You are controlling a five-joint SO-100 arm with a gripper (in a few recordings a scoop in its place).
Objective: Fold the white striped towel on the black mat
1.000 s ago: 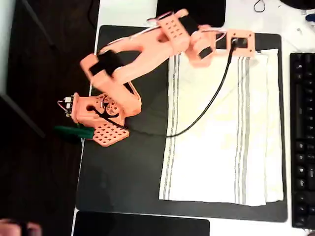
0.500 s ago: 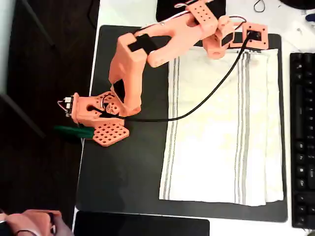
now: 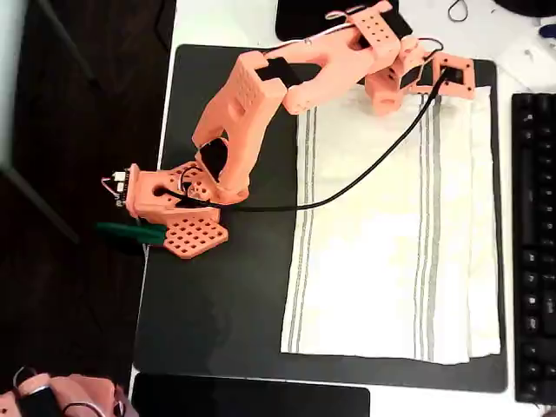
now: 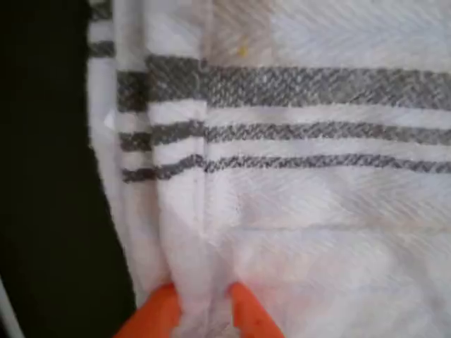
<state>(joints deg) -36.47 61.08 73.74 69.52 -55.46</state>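
1. White striped towel (image 3: pixel 395 234) lies spread flat on the right half of the black mat (image 3: pixel 217 295) in the overhead view; grey stripe groups run near its left and right edges.
2. Towel's far right edge shows layered hems, one just inside the other.
3. Orange arm (image 3: pixel 252 104) reaches from its base on the mat's left part, across to the towel's top right corner. A black cable (image 3: pixel 365 178) trails from the wrist over the cloth back to the base.
4. Gripper (image 4: pixel 204 303), wrist view: two orange fingertips (image 4: pixel 158 313) nearly together, a raised ridge of towel edge between them. Mat shows dark to the left of the hem.
5. Black keyboard (image 3: pixel 534 243) sits just beside the mat's right edge.
6. Part of another orange robot arm at the bottom left corner, well apart from the towel.
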